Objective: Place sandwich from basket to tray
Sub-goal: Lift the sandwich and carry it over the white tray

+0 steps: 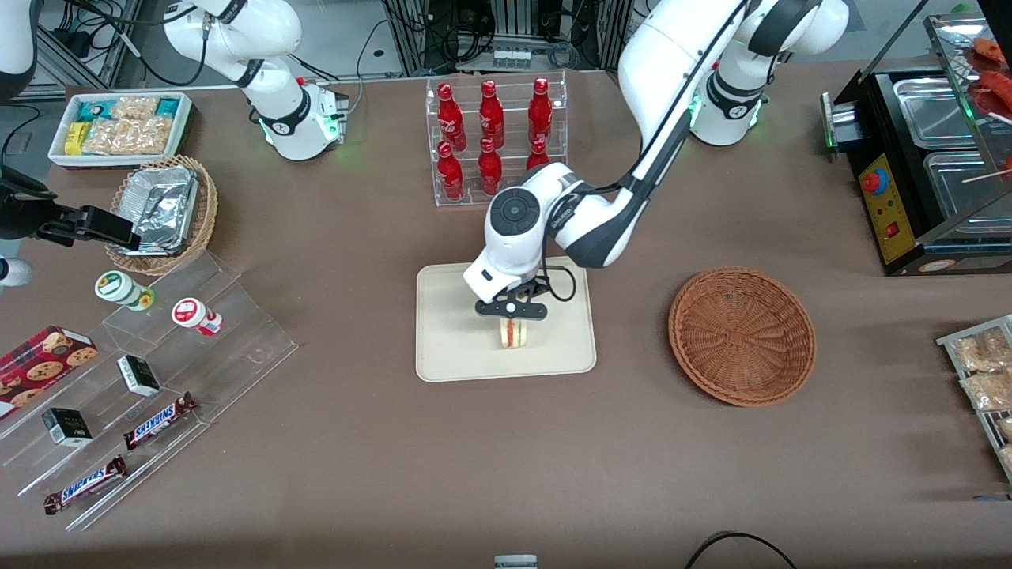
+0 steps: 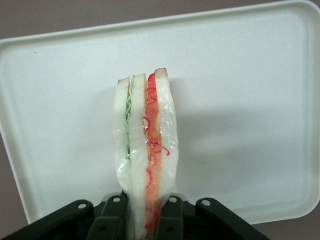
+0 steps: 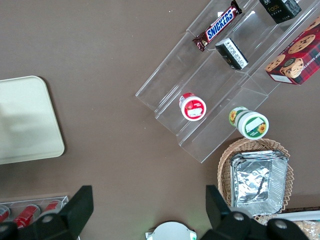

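**Sandwich held on edge over the tray, basket left bare**

One brown table (image 1: 356, 474) carries everything. On it lies a single cream tray (image 1: 451, 348), flat in the middle where the working arm can reach straight down. One reddish-brown basket (image 1: 742, 336) sits well apart from the tray, toward the working arm's end, and nothing shows inside it, which fits the sandwich being out of it already.

The gripper (image 1: 511, 314) hangs over the tray's middle, its two fingers closed on the single sandwich (image 1: 514, 332), pinching the two bread faces. That hold keeps the wedge on edge, filling layers running away from the wrist camera, so it can be lowered onto the bare tray surface. Whether the sandwich touches the tray yet I cannot tell; the front view suggests it is at or just above it. By my judgement, only the lowering and release remain.

Farther from the front camera than the tray stands one clear rack holding six red bottles (image 1: 490, 142). Toward the parked arm's end lie two Snickers bars (image 1: 158, 420) on a stepped clear stand.
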Robot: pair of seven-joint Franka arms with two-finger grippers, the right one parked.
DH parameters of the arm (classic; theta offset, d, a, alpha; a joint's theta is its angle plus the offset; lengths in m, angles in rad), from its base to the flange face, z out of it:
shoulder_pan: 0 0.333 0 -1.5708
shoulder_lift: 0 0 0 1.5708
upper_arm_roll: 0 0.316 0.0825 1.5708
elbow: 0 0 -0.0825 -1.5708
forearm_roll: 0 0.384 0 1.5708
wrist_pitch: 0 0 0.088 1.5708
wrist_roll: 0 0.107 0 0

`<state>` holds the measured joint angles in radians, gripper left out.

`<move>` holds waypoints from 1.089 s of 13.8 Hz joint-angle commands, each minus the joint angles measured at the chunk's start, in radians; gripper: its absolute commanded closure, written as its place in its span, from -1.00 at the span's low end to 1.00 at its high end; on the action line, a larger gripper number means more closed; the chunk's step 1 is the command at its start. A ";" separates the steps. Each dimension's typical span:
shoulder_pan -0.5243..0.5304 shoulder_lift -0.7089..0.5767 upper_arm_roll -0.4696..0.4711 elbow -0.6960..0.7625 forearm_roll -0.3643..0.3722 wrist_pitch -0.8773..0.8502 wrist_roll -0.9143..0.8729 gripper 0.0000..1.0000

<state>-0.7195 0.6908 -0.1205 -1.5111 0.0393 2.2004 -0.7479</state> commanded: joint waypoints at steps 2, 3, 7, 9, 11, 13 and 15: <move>-0.028 0.021 0.016 0.028 0.020 -0.007 -0.027 1.00; -0.028 0.030 0.016 0.028 0.019 -0.007 -0.028 1.00; -0.031 0.045 0.016 0.028 0.019 0.012 -0.028 1.00; -0.037 0.053 0.016 0.028 0.019 0.012 -0.030 0.81; -0.035 0.056 0.016 0.028 0.019 0.013 -0.041 -0.64; -0.037 0.055 0.018 0.028 0.019 0.013 -0.042 -0.99; -0.035 0.049 0.019 0.029 0.019 0.010 -0.047 -0.99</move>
<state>-0.7361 0.7321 -0.1191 -1.5083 0.0411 2.2099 -0.7633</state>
